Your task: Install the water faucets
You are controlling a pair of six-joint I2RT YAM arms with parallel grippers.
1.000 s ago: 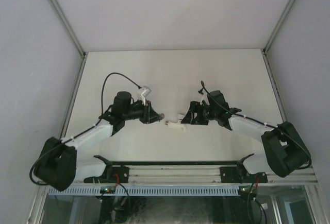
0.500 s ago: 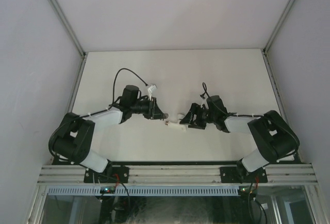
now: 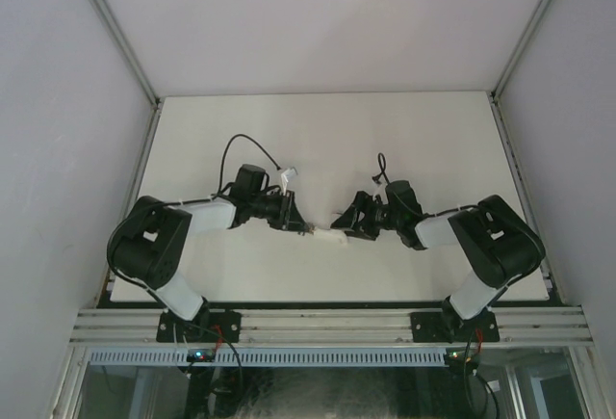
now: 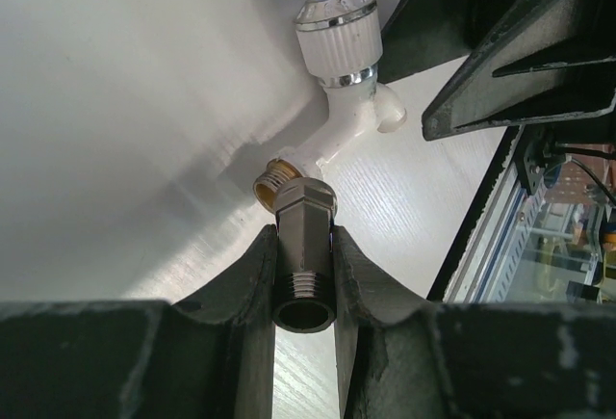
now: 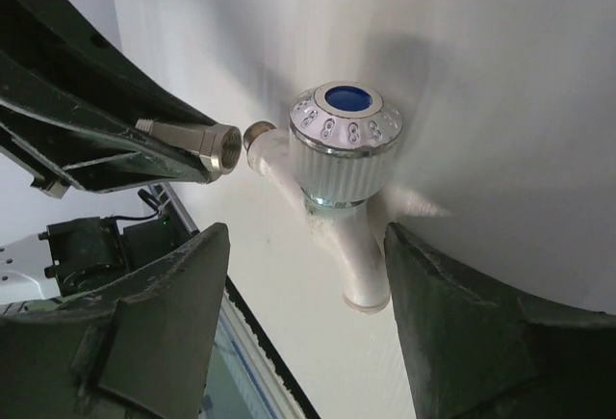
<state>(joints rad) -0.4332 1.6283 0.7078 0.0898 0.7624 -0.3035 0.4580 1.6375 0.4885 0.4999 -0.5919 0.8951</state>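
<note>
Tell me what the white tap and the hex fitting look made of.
The white tap: most likely plastic, glossy and moulded, with a ribbed knob, a chrome-looking band and a blue cap; its threaded inlet looks brass-coloured. The hex fitting: apparently metal, dull grey, with crisp flats and cut threads.

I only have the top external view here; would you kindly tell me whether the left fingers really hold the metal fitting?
Observer: Yes; the left wrist view shows the left fingers clamped on a dark-grey hexagonal fitting.
Operator: Thank you. Is it lined up with the tap?
Observer: Its tip points at the brass-coloured threaded end of the white tap, seemingly just short of it.
Operator: Do the right fingers grip the tap?
Observer: No; they stand open either side of its spout, apparently not touching.
</note>
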